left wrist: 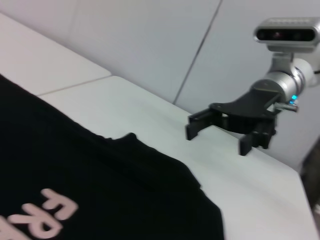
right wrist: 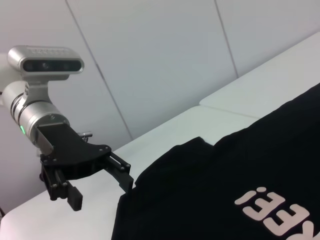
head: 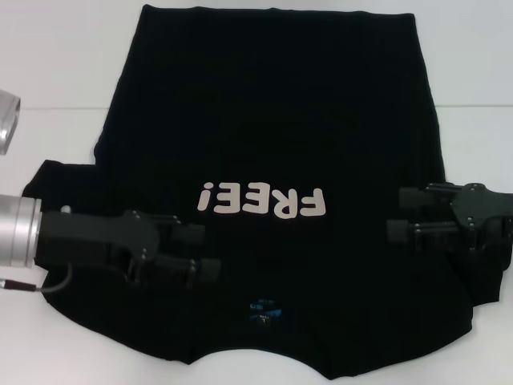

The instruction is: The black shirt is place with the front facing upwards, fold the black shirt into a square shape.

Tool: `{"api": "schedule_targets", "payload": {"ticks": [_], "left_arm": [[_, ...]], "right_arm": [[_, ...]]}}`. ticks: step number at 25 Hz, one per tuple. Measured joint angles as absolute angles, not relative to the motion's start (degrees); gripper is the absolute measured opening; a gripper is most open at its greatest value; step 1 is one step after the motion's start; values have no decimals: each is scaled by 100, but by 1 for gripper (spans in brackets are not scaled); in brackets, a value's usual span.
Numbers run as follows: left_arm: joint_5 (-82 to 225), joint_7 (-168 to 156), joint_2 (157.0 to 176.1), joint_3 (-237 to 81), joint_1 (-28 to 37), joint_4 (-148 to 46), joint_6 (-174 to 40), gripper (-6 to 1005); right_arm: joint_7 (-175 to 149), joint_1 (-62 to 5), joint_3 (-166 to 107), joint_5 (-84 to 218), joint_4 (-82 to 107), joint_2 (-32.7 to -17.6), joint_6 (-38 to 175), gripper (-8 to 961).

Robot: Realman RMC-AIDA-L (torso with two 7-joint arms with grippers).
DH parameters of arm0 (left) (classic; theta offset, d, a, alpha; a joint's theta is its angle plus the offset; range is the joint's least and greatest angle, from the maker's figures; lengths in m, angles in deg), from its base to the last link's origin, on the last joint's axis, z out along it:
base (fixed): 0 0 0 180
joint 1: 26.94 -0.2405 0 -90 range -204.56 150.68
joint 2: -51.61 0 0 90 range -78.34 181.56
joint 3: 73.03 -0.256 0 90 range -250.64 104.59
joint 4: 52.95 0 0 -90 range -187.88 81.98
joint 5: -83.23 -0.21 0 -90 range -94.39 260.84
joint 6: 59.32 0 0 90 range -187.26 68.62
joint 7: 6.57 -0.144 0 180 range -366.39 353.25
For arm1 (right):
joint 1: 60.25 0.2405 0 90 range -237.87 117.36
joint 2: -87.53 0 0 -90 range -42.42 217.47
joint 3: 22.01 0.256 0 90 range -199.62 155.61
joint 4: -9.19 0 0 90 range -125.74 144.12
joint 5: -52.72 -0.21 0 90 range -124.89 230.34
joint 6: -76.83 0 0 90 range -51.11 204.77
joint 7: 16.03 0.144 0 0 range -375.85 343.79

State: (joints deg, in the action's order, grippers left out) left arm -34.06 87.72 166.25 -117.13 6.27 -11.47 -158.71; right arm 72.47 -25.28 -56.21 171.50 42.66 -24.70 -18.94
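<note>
Large plain black cloth T-shirt (head: 272, 160) with white "FREE!" lettering lies flat, front up, filling mid-frame on the white desk (head: 56, 56), collar at bottom. Left tool (head: 196, 253) lower left, right tool (head: 401, 212) mid right, both hovering with fingers apart, empty. Risk: pinching only one cloth layer, so the fold bunches.

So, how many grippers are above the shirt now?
2. The left gripper is over the left sleeve side of the black shirt, near the "FREE!" print; the right gripper is over the right side. Both are open.
</note>
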Motion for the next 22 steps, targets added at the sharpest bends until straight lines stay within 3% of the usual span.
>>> {"api": "schedule_targets", "payload": {"ticks": [13,22], "left_arm": [[-3528,9627,16243,-10478,189,-1136,-15343,814],[-4119,10273,16170,-9682,-110,-1118,-14666,814]], "right_arm": [[7277,-2374,-5308,17110,4241,-2668,-1663,918],[7383,-2252,-5309,17111,4242,-2731,-1540,918]]}}
